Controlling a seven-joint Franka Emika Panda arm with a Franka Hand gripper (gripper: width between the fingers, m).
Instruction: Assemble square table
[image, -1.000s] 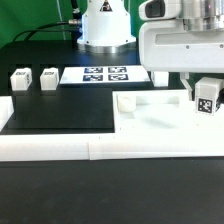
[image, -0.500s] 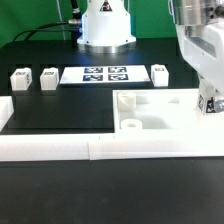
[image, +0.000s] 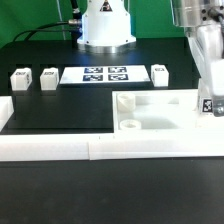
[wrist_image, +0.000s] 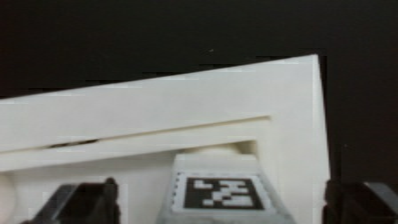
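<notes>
The square table slab (image: 160, 112) lies flat at the exterior view's right, inside the low white border wall (image: 55, 148). It also shows in the wrist view (wrist_image: 160, 110). A tagged white leg (image: 210, 102) stands at the slab's far right corner. My gripper (image: 208, 108) is down around this leg. In the wrist view the leg (wrist_image: 221, 188) sits between the two dark fingers (wrist_image: 86, 200), with a gap on each side. My gripper (wrist_image: 222, 205) is open. Three more legs lie on the black table: two at the left (image: 20, 79) (image: 48, 79) and one behind the slab (image: 159, 72).
The marker board (image: 95, 74) lies in front of the robot's base (image: 106, 25). The slab has a raised round socket (image: 128, 125) at its near left corner. The border wall runs along the front and left of the work area.
Over the last second my gripper has opened wider around the leg at the slab's corner. The leg behind the slab has come fully into view.
</notes>
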